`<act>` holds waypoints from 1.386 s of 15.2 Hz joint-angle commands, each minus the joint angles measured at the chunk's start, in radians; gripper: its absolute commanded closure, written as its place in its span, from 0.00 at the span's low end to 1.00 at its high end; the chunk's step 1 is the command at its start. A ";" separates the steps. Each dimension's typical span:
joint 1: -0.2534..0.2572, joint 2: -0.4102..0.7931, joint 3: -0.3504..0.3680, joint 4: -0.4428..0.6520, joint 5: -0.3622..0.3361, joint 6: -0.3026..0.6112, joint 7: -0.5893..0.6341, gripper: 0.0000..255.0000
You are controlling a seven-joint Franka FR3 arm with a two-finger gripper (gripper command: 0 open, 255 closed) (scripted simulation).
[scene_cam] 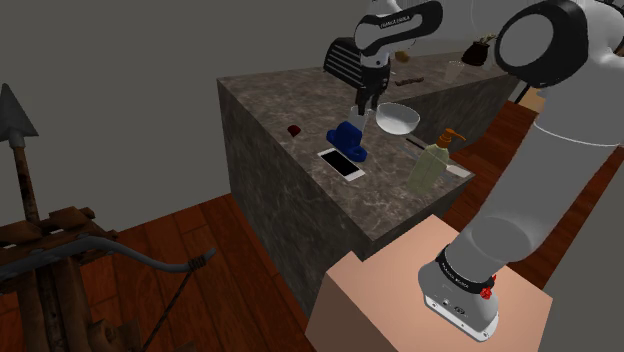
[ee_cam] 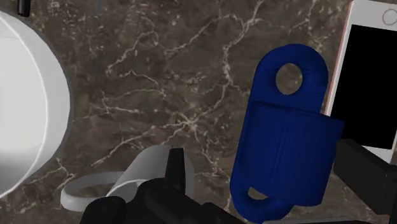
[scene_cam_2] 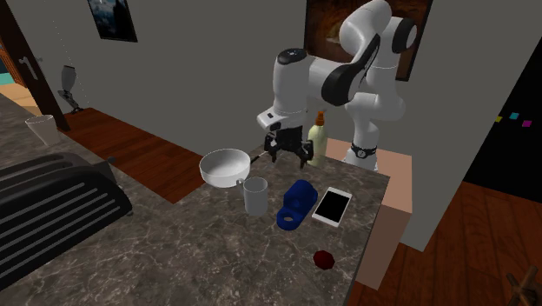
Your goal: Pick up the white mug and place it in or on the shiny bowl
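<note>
A white mug [scene_cam_2: 255, 195] stands upright on the dark marble counter [scene_cam_2: 200, 252], close to the shiny pale bowl [scene_cam_2: 224, 165]. My gripper [scene_cam_2: 289, 154] hangs open above the counter, a little higher than the mug and off to its side. In the wrist view the mug [ee_cam: 137, 178] sits beside one finger, partly covered by it, with its handle pointing towards the bowl [ee_cam: 25, 114]. The gripper [ee_cam: 261, 156] looks down on a blue holder [ee_cam: 286, 153] and holds nothing. In the shoulder view the gripper [scene_cam: 364, 100] is beside the bowl [scene_cam: 397, 117].
A blue holder [scene_cam_2: 296, 204] and a white phone [scene_cam_2: 331, 206] lie beside the mug. A soap bottle [scene_cam_2: 319, 139] stands near the counter's edge and a small dark red thing [scene_cam_2: 325, 259] lies nearer the second exterior camera. A black toaster [scene_cam_2: 52, 209] and a glass [scene_cam_2: 41, 129] stand at that view's left.
</note>
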 commanded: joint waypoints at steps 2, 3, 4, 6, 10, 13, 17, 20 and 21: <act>-0.023 0.138 -0.002 0.137 0.037 -0.007 -0.037 0.00; -0.031 0.181 -0.001 0.182 0.048 -0.012 -0.048 0.00; -0.041 0.226 0.000 0.229 0.059 -0.018 -0.058 0.00; -0.062 0.316 0.004 0.332 0.079 -0.036 -0.076 0.00; -0.067 0.336 0.007 0.317 0.083 -0.001 -0.080 0.00; -0.067 0.342 0.007 0.285 0.085 0.037 -0.081 0.00; -0.068 0.346 0.008 0.269 0.086 0.057 -0.081 0.00; -0.068 0.346 0.008 0.269 0.086 0.057 -0.081 0.00; -0.068 0.346 0.008 0.269 0.086 0.057 -0.081 0.00</act>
